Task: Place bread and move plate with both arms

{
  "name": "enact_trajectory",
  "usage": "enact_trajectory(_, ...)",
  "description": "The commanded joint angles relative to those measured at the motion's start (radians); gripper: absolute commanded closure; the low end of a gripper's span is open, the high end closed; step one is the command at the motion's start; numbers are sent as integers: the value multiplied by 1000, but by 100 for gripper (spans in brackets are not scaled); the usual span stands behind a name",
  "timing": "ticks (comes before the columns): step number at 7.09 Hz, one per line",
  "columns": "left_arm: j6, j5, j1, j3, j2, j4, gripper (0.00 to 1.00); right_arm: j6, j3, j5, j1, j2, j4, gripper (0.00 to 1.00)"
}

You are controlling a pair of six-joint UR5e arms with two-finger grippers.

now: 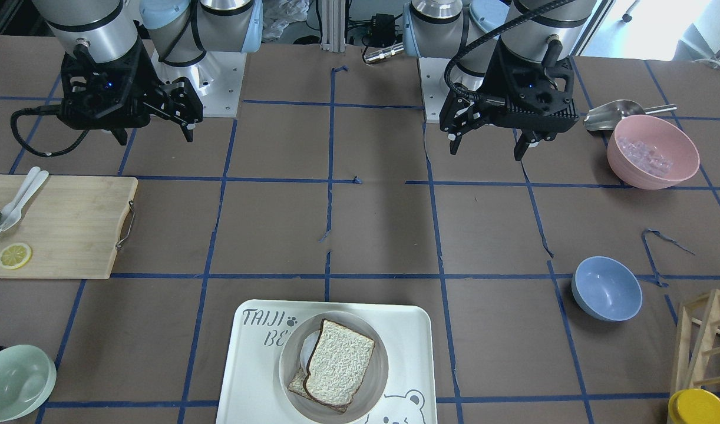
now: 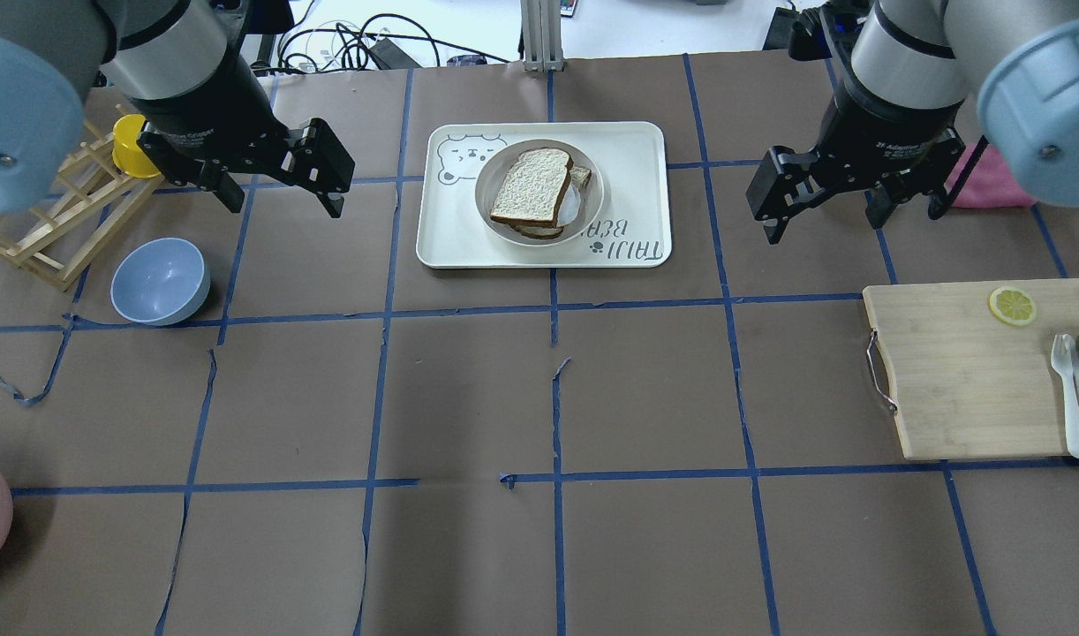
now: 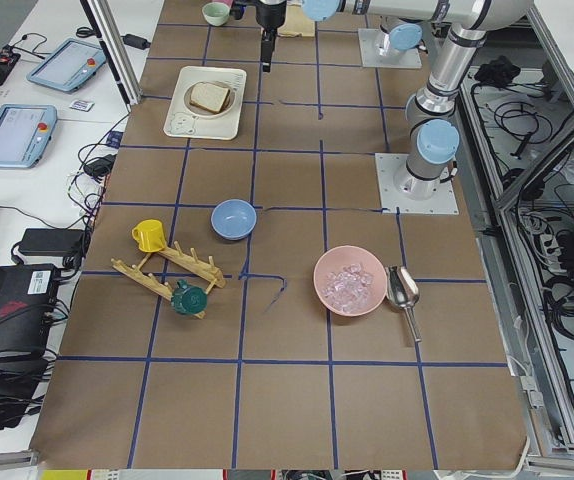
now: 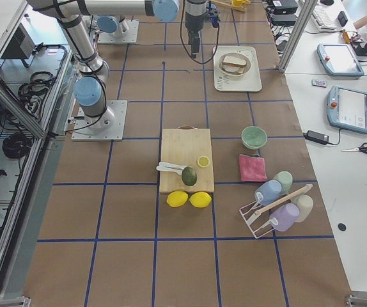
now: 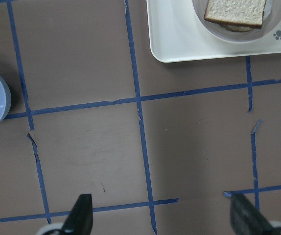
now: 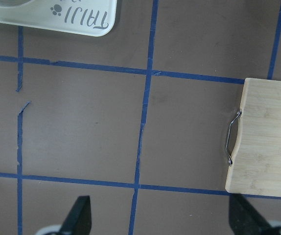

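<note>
The bread [image 2: 531, 185], a plain slice with a dark crust, lies on the round cream plate [image 2: 594, 196], partly over a second slice [image 2: 580, 176] with egg white under it. The plate stands on the white bear-print tray [image 2: 637, 177] at the table's far middle. It also shows in the front view: bread [image 1: 339, 365], plate [image 1: 381, 353]. My left gripper [image 2: 286, 209] hangs open and empty left of the tray. My right gripper [image 2: 822, 228] hangs open and empty right of it. The left wrist view shows open fingers [image 5: 81, 213] over bare table, with the bread [image 5: 236, 11] at the top edge.
A blue bowl [image 2: 160, 281] and a wooden rack [image 2: 54, 221] with a yellow cup stand near the left arm. A cutting board [image 2: 972, 371] with a lemon slice, white cutlery and an avocado lies near the right arm. A pink bowl [image 1: 653, 151] of ice sits beside the left arm's base.
</note>
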Motion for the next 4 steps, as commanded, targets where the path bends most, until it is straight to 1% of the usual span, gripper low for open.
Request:
enact_trajectory(1, -60, 3, 0, -8, 3, 35, 0, 0, 0, -1, 0, 0, 1, 0)
enact_trajectory(4, -60, 5, 0, -11, 10, 27, 0, 0, 0, -3, 0, -1, 1, 0)
